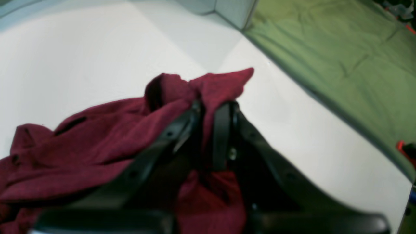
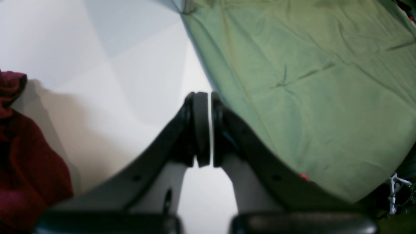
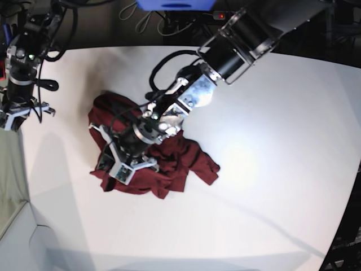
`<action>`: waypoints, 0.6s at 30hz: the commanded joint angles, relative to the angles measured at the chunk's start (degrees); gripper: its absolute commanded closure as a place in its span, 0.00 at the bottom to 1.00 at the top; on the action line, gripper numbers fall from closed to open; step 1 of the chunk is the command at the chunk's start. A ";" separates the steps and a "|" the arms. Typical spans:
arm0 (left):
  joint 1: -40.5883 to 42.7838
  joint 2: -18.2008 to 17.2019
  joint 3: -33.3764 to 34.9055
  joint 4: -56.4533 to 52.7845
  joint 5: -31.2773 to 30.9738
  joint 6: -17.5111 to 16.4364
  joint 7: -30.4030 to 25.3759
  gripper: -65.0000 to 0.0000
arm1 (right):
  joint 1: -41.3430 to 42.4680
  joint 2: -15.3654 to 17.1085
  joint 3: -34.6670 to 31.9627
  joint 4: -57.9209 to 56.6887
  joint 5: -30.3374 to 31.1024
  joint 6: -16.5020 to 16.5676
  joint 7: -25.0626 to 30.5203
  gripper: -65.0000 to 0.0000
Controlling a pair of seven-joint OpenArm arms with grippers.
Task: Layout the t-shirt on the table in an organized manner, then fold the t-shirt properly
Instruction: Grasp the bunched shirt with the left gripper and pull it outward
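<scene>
The left gripper (image 1: 211, 107) sits right on the t-shirt (image 3: 169, 158), jaws pinched on a fold of maroon cloth, the heap crumpled mid-left on the table (image 3: 271, 169). The right gripper (image 2: 206, 130) is closed on nothing, parked off at the table's edge, so the left arm is clearly nearer.

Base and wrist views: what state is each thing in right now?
t-shirt: crumpled in a heap, not laid out, not folded.
left gripper: shut on a bunched fold of the t-shirt.
right gripper: shut, holding nothing, at the table's edge, apart from the t-shirt.
table: white top, bare around the t-shirt.
</scene>
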 commanded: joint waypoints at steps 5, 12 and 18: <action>-1.16 0.79 4.45 -1.65 -0.59 -0.12 -1.13 0.99 | 0.39 0.57 0.54 0.97 -0.17 0.19 1.64 1.00; -1.16 0.88 7.79 -1.74 -0.68 -0.12 -0.95 0.93 | 0.39 0.31 0.18 0.79 0.01 0.19 1.64 1.00; 1.65 0.09 7.79 -0.86 -0.68 -0.47 -0.77 0.55 | 0.39 0.40 0.10 0.79 0.01 0.19 1.64 1.00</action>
